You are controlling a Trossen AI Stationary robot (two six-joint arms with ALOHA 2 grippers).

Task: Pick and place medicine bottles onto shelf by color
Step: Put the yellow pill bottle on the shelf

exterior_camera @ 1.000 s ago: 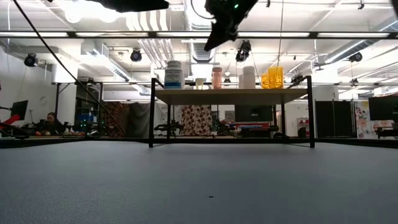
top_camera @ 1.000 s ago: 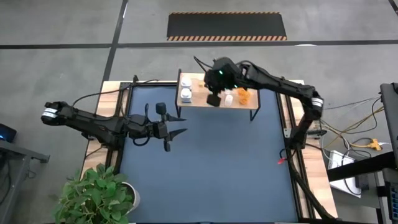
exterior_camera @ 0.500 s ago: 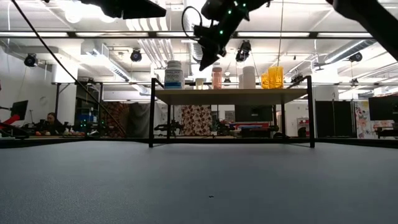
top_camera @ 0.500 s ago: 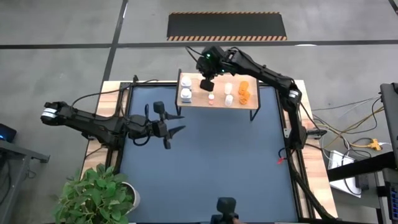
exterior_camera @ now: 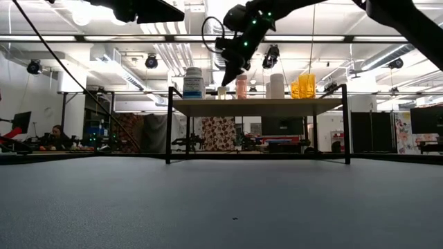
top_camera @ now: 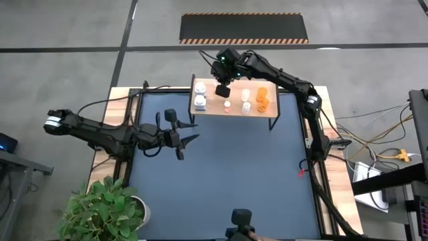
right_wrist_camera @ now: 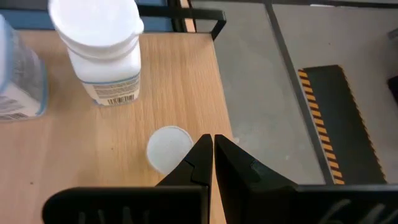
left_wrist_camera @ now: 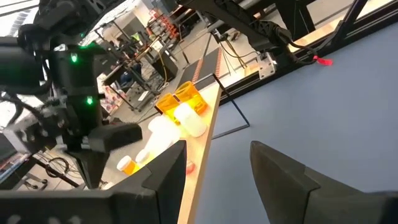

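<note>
Two grippers, both empty: your right gripper [top_camera: 222,90] hangs fingers pressed together over the light-wood shelf on black legs [top_camera: 235,110], upper centre of the high view, where white and orange medicine bottles [top_camera: 262,99] stand sorted. Left gripper [top_camera: 190,141] waits mid-left, fingers spread. Looks nearly done; judge the next pick. Dark blue bench mat [top_camera: 227,181]; workshop behind.

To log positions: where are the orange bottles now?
In the high view the orange bottles stand on the right part of the shelf, beside a white bottle on their left.
</note>
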